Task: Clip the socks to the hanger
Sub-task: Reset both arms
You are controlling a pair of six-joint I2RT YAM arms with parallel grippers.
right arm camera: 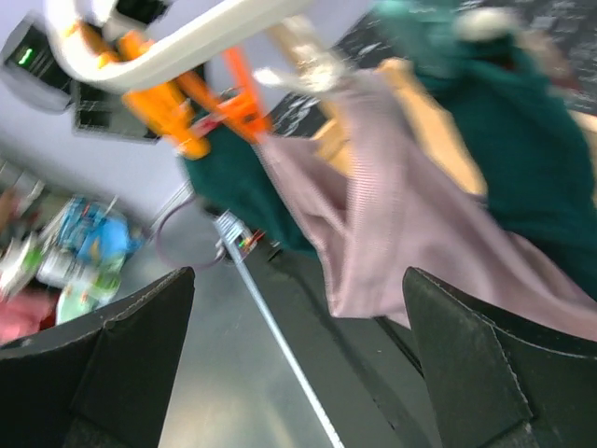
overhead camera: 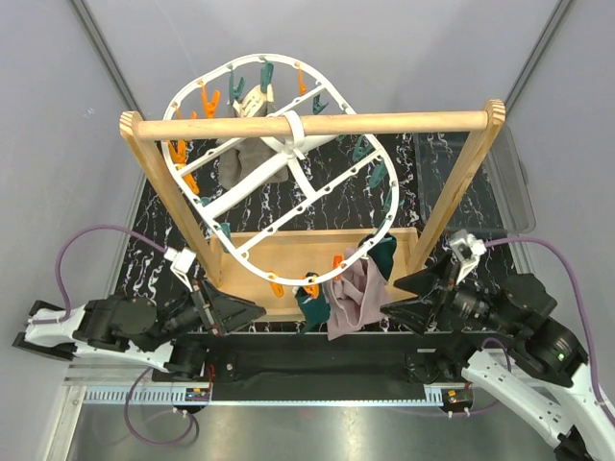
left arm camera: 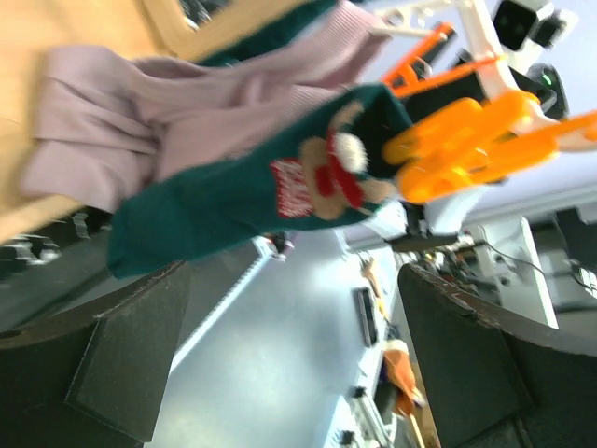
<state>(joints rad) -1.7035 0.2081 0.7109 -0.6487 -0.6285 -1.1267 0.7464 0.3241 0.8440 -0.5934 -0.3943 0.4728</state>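
Hanger: white oval frame (overhead camera: 393,197) tilted under the wooden rail stand (overhead camera: 317,125), centre of frame; the rail hides part of its hub.
Socks: mauve sock (overhead camera: 354,298) and teal sock (overhead camera: 312,305) hang at the hanger's lower rim, low centre; a second teal piece (overhead camera: 382,254) sits up and to the right (whether sock or fold, unclear).
Clothespins: an orange one (left arm camera: 466,140) meets the teal sock (left arm camera: 233,205); the bite itself is blurred.
Left gripper (overhead camera: 252,312): jaws wide apart, nothing held, left of the socks.
Right gripper (overhead camera: 399,296): jaws spread, empty, just right of the mauve sock (right arm camera: 410,224); its wrist view is smeared.
Desk (overhead camera: 144,259): dark marbled top, partly covered by the stand.
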